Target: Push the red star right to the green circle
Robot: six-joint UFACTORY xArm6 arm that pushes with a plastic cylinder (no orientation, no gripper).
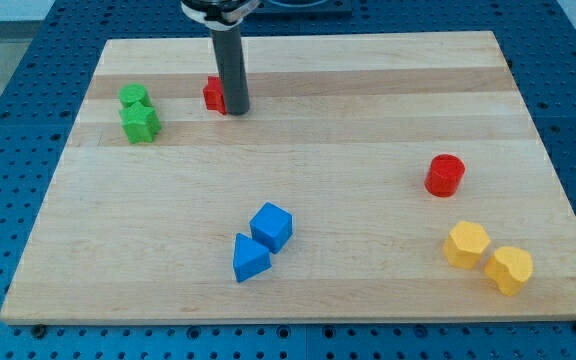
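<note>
A small red block (213,95), its shape partly hidden, lies near the view's top, left of centre. My tip (238,111) rests on the board right against this block's right side. Two green blocks lie touching each other further to the view's left: the upper one (133,96) is smaller and rounder, the lower one (140,124) looks star-like. The red block is a short way right of the upper green block, at about the same height in the view.
A red cylinder (445,175) stands at the view's right. A blue cube (272,226) and a blue wedge-like block (249,258) lie at bottom centre. Two yellow blocks (465,244) (509,269) lie at bottom right. The wooden board (368,90) sits on a blue perforated table.
</note>
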